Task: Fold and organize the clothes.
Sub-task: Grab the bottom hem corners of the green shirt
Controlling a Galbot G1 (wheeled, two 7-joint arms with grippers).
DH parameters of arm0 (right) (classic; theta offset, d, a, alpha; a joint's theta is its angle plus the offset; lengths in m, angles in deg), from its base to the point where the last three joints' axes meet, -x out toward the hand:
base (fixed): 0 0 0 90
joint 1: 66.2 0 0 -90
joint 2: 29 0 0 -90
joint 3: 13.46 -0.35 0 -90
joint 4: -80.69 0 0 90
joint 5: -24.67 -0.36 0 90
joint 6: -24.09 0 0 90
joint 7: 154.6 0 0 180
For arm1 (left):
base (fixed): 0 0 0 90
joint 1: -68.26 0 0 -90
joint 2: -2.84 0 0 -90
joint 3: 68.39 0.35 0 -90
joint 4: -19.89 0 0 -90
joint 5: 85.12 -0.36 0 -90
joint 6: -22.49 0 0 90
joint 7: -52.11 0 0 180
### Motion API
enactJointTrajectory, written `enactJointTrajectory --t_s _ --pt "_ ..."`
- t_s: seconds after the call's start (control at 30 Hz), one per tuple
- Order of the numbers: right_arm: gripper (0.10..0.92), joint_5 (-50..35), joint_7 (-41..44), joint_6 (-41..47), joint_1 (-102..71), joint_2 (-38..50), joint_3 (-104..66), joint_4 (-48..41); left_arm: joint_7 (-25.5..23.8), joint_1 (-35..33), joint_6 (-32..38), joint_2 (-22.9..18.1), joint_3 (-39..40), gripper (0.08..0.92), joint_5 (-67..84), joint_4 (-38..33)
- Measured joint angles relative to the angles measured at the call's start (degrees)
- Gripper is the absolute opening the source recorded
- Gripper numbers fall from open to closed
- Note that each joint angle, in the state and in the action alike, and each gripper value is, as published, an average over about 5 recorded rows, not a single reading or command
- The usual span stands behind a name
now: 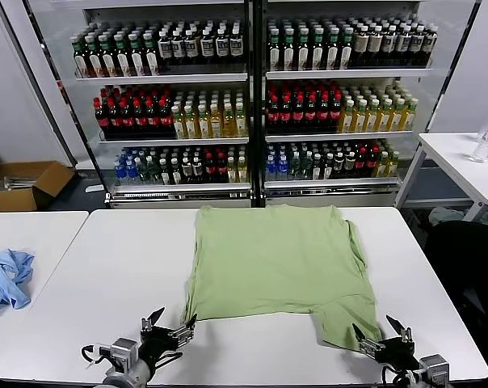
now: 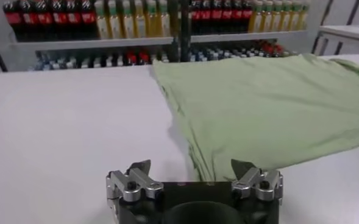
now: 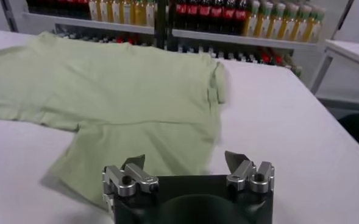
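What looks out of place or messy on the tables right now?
The green shirt lies mostly flat, but one sleeve juts toward the open right hand. A light blue garment sits crumpled on the neighbouring table.

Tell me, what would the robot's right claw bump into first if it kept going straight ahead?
Probably the light green shirt. The open right gripper points straight at the shirt's near flap, which lies just ahead of its fingertips on the white table. Depth is hard to judge.
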State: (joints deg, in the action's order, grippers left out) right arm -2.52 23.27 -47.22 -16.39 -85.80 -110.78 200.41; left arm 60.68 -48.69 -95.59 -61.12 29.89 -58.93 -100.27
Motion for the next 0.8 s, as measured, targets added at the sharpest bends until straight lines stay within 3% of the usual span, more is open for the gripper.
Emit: enactJointTrajectory --t_s 0.23,0.4,0.8 --pt "0.814 -0.7 -0.7 0.8 0.1 -0.2 0.5 -0.2 1.8 2.9 -1.3 -0.5 1.8 0.823 1.5 2.2" --pt "0.707 -1.7 -0.9 1.4 0.6 -0.2 0.9 -0.7 2.6 4.0 -2.0 -0.7 2.3 0.796 1.3 3.2" --pt "0.361 -3.3 -0.7 1.6 1.6 -0.5 1.8 -1.1 1.9 5.0 -2.8 -0.8 3.9 0.445 -1.2 4.3"
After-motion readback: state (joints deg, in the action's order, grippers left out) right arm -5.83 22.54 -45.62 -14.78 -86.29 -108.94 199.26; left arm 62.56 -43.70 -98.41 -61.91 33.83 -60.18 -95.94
